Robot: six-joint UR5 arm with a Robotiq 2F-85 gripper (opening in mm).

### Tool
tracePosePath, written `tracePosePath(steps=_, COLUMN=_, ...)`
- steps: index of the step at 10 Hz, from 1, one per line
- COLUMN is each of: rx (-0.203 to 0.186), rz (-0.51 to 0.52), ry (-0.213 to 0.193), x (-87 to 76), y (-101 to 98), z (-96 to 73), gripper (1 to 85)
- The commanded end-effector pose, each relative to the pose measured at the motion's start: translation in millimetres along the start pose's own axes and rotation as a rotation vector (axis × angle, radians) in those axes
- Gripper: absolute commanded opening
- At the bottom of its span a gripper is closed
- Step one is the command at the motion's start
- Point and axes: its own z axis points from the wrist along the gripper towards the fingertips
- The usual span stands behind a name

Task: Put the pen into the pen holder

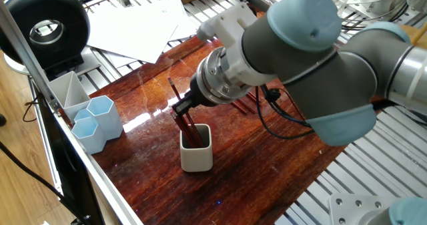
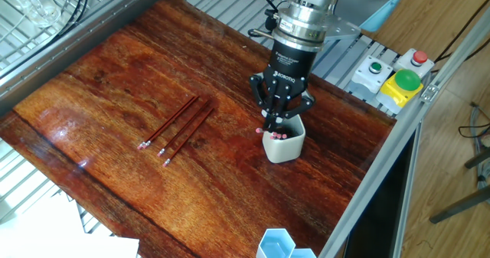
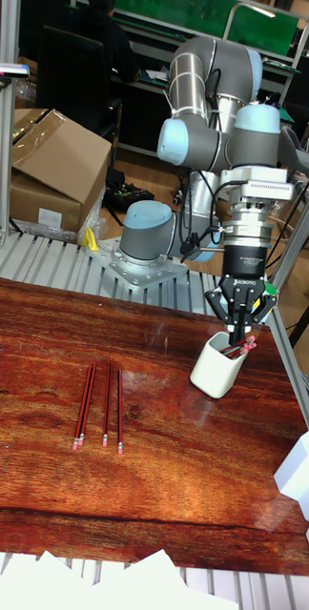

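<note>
Hovering right over the cup [image 2: 284, 145], the gripper [image 2: 281, 122] pinches a pen [image 1: 177, 103] — fingers closed on it.

The table [image 2: 115, 97] is glossy reddish-brown wood with dark grain streaks. The pen holder [image 1: 197, 157] is off-white, holding dark red pens [image 3: 236, 349] with pink ends. Four more dark red pens [image 2: 178, 127] lie apart. The gripper [image 2: 280, 119] is black; the hexagonal cups [image 1: 97, 121] are pale blue.
</note>
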Motion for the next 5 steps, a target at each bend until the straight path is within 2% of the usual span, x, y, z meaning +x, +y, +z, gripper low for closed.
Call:
tracePosePath(steps=1, rx=-0.023, rz=0.033, ry=0.023, x=10.6, y=3.2, z=1.6, gripper=1.0)
tracePosePath(steps=2, rx=-0.016, rz=0.044, ry=0.032, x=13.5, y=1.4, z=4.3, gripper=4.3)
tracePosePath(steps=3, rx=-0.034, rz=0.021, ry=0.039, x=16.5, y=5.5, z=6.9, gripper=19.3)
tracePosePath(steps=4, rx=-0.042, rz=-0.010, ry=0.067, x=24.2, y=6.9, z=7.2, gripper=36.7)
tracePosePath(steps=5, rx=-0.056, rz=-0.014, ry=0.086, x=29.2, y=10.5, z=6.6, gripper=45.7)
